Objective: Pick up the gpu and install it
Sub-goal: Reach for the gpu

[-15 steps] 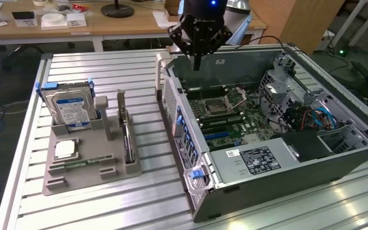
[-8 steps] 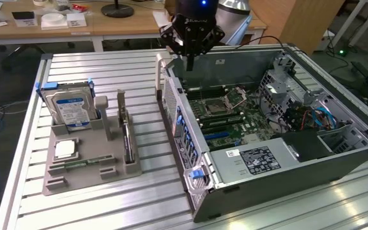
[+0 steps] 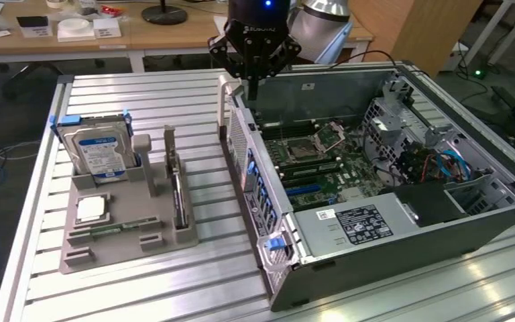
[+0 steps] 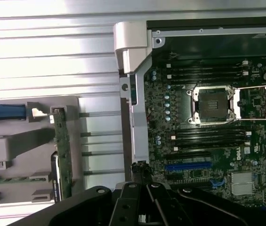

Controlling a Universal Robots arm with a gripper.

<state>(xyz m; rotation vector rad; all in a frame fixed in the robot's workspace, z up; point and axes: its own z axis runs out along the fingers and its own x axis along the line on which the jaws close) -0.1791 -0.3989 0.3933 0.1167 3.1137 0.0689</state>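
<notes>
Gripper (image 3: 250,90) closed abv case (image 3: 418,231); gpu (image 3: 179,198) upright in tray (image 3: 105,251)

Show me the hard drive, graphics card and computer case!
hard drive (image 3: 96,153): exterior view, its blue-white label.
graphics card (image 3: 179,198): exterior view, its thin dark edge.
computer case (image 3: 418,240): exterior view, its grey outer wall.

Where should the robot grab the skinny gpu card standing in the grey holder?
By its top edge, coming straight down from above: the gpu stands on edge in a slot of the grey holder, so only its upper part is free.
</notes>
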